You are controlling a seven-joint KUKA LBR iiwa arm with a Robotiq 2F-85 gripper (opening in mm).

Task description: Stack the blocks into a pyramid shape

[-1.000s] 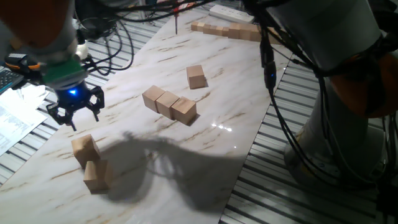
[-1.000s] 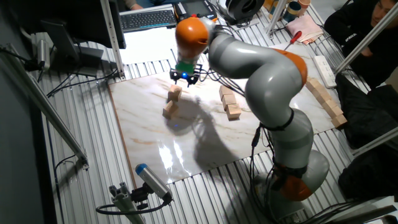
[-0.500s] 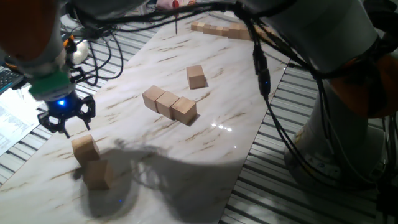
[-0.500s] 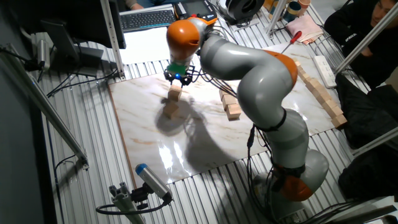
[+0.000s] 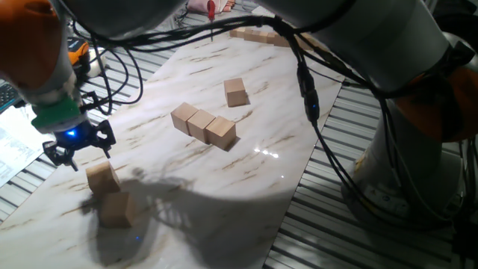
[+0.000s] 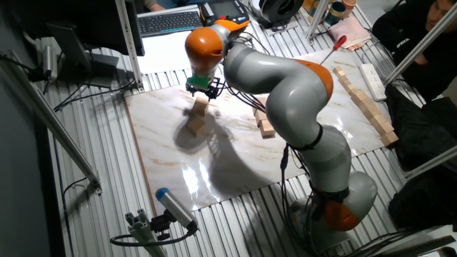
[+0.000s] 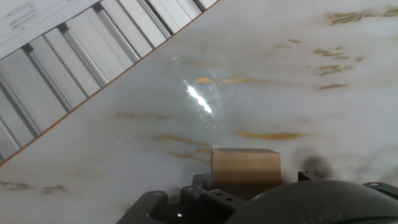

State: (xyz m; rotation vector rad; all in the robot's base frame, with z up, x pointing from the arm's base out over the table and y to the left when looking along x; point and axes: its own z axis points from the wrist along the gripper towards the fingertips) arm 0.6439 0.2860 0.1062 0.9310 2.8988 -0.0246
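- One fixed view: gripper (image 5: pixel 75 147) hangs with fingers spread and nothing between them, above the marble table (image 5: pixel 269 112) near its 9 o'clock edge.
- Two wooden blocks, near pair (image 5: pixel 109 194), lie touching just at 5 o'clock of the gripper.
- Row of three blocks (image 5: pixel 202 125) sits mid-table, touching side by side; a single block (image 5: pixel 235 92) lies at 1 o'clock of it, apart.
- Long joined row of cubes (image 5: pixel 261 35) lies at the far 12 o'clock end.
- Hand view: one block (image 7: pixel 245 167) lies flat on the table at 6 o'clock of the frame.

White marble-patterned tabletop (image 6: pixel 171 153) (glossy, with glare), ribbed metal bench (image 6: pixel 107 200), keyboard (image 6: pixel 170 21), black cables (image 5: pixel 127 71)
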